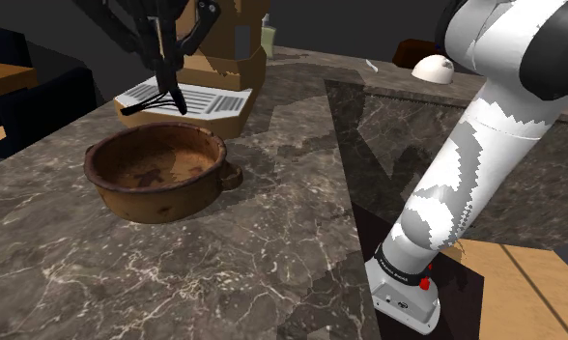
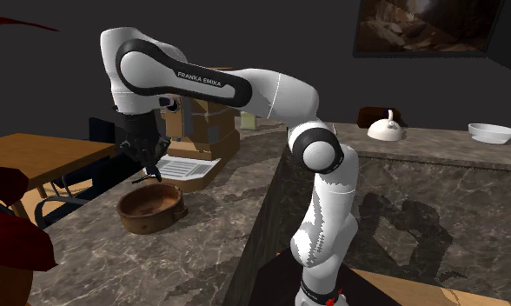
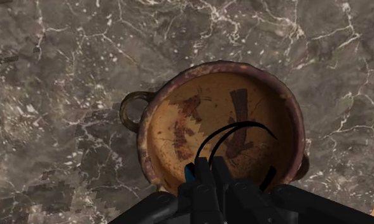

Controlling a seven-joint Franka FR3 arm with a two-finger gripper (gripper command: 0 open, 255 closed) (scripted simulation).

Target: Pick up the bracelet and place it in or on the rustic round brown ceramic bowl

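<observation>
The all-black two-finger gripper (image 3: 205,169), fingers clamped on a thin black loop bracelet (image 3: 249,123), hangs directly above the round brown ceramic bowl (image 3: 173,127).

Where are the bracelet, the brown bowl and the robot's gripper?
bracelet (image 3: 250,123), wrist view, top of its thin black loop.
brown bowl (image 1: 161,201), shoulder view, its outer front wall.
gripper (image 3: 208,164), wrist view, midway between its fingertips.
</observation>
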